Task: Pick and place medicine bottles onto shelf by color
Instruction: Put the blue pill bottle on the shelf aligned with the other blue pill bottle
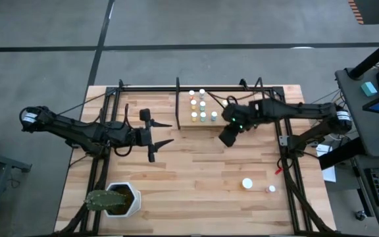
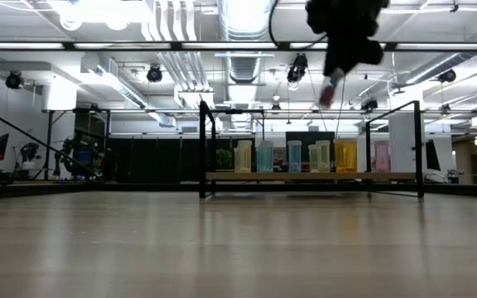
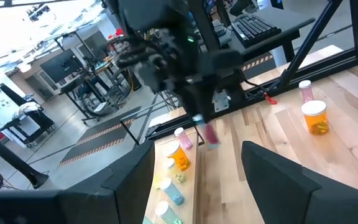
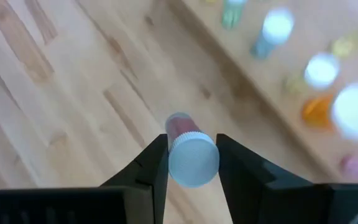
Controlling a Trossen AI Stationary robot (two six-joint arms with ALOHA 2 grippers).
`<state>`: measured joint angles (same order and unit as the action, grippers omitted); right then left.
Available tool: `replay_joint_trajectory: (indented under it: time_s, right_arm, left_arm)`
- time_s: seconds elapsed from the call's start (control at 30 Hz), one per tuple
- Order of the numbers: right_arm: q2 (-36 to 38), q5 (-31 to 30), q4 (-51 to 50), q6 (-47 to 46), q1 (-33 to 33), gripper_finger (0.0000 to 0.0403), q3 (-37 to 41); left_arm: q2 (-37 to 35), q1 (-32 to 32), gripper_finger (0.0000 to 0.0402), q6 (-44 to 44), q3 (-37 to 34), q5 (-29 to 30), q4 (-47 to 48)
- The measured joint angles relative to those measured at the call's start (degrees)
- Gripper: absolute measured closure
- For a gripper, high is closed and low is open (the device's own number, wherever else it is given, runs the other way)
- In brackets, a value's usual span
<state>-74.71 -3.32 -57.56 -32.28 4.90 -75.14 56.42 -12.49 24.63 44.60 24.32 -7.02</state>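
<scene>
A pink bottle (image 4: 188, 149) is held clamped in the right hand (image 4: 191, 163), raised above the tabletop (image 1: 196, 178) just off the shelf (image 1: 184, 122) at its 3 o'clock edge, where at least eight bottles are already stood. Two bottles (image 1: 247, 184) are left unplaced toward 5 o'clock. The left hand (image 1: 156, 135) is parked partly open at 9 o'clock; a workshop with ceiling ducts is noted beyond.

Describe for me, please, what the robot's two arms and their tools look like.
Both arms are dark, jointed and slender, each with a white band near its outer end. The left tool has two long, thin, pointed black fingers. The right tool has flat matte-black fingers; a small green light glows on the right arm, and black cables trail from it.
</scene>
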Motion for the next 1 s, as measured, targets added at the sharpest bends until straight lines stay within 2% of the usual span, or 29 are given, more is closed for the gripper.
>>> replay_joint_trajectory:
  time_s: [0.37, 0.57, 0.77, 1.0]
  right_arm:
    - [-16.0, -2.7, -14.5, 24.8, 6.3, 0.0296, -24.6]
    - [-23.6, -2.7, -17.3, 37.0, 11.9, 0.0296, -33.7]
    - [-29.5, -2.7, -17.3, 51.8, 17.9, 0.0296, -37.0]
    - [-33.8, 0.7, -13.6, 54.9, 24.9, 0.0296, -34.1]
  left_arm:
    - [0.2, 0.0, 0.0178, -0.2, 0.0, 0.0, -0.1]
    - [0.1, 0.0, 0.0178, -0.2, 0.0, 0.0, -0.1]
    - [0.1, 0.0, 0.0178, -0.2, 0.0, 0.0, -0.1]
    - [0.1, 0.0, 0.0178, -0.2, 0.0, 0.0, 0.0]
